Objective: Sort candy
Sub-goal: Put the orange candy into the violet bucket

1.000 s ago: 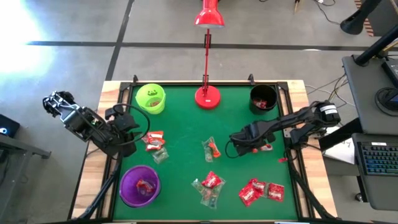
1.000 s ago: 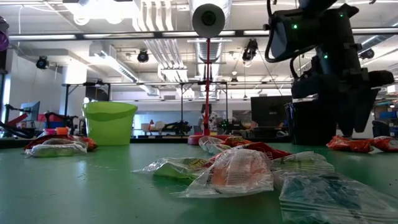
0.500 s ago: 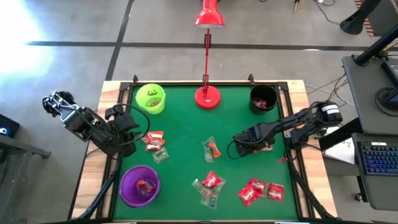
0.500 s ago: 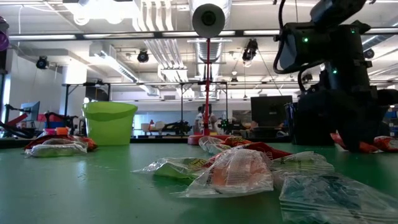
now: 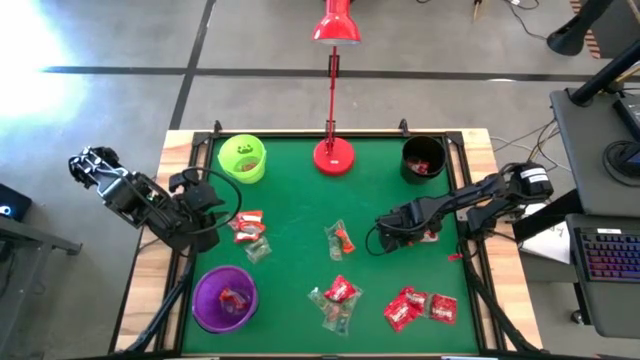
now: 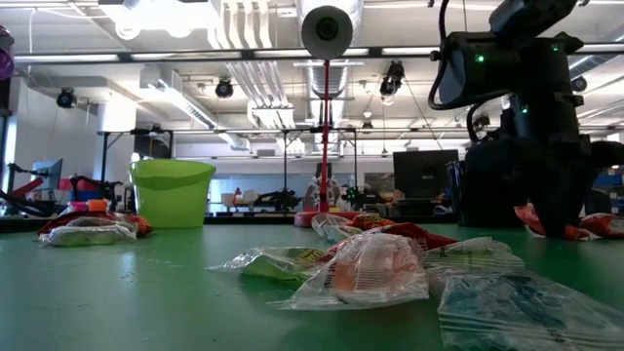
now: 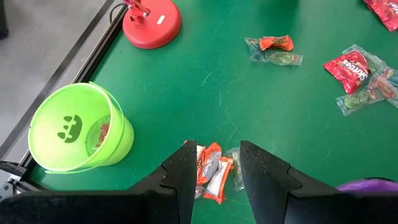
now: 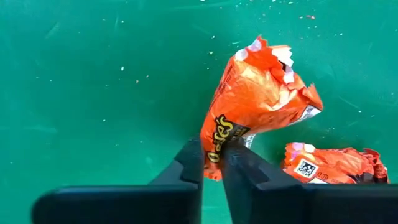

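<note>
— As your right end effector point(image 8: 211, 163) is pinched shut on the orange candy point(image 8: 258, 93) by its crimped end, what do you expect?
— Light, soft, crinkly, slippery foil on the counter point(image 5: 290, 200); your hold is thin. A second orange piece point(image 8: 329, 163) lies beside it. Your left end effector point(image 7: 214, 163) waits half open over another cluster point(image 7: 211, 171).

Bright overhead light, blurry foregrnd

overhead, table-level, two wrist close-ups
</note>
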Robot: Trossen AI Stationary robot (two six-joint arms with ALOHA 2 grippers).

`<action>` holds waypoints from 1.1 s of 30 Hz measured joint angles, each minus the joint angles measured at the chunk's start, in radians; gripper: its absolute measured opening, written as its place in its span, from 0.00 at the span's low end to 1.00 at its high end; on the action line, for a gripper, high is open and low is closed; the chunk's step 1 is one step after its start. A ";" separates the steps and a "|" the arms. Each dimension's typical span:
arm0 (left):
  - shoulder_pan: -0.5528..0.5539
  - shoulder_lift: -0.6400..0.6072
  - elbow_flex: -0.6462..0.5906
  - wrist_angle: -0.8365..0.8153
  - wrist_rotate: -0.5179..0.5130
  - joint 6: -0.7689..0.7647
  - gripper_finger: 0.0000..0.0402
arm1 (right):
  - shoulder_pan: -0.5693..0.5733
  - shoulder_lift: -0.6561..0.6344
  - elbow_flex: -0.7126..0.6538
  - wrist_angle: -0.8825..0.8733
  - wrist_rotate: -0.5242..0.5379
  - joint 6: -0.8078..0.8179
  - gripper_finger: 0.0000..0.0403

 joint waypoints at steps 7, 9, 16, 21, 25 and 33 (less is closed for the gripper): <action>0.000 0.000 0.000 0.000 0.000 0.004 0.26 | 0.000 -0.056 0.032 -0.001 0.006 -0.009 0.03; 0.000 0.000 0.000 0.000 0.000 0.003 0.26 | 0.004 -0.090 0.054 -0.002 0.011 -0.012 0.03; 0.000 0.002 0.000 0.000 0.001 -0.074 0.26 | 0.027 -0.167 0.181 0.016 0.097 -0.075 0.03; 0.000 0.007 0.000 0.039 0.004 -0.110 0.26 | 0.026 -0.165 0.309 0.079 0.113 -0.219 0.03; 0.000 0.025 0.000 0.124 -0.024 -0.104 0.26 | 0.026 -0.131 0.418 0.094 0.135 -0.356 0.03; 0.001 0.072 0.000 0.288 -0.026 -0.095 0.26 | 0.024 -0.042 0.592 0.101 0.135 -0.590 0.03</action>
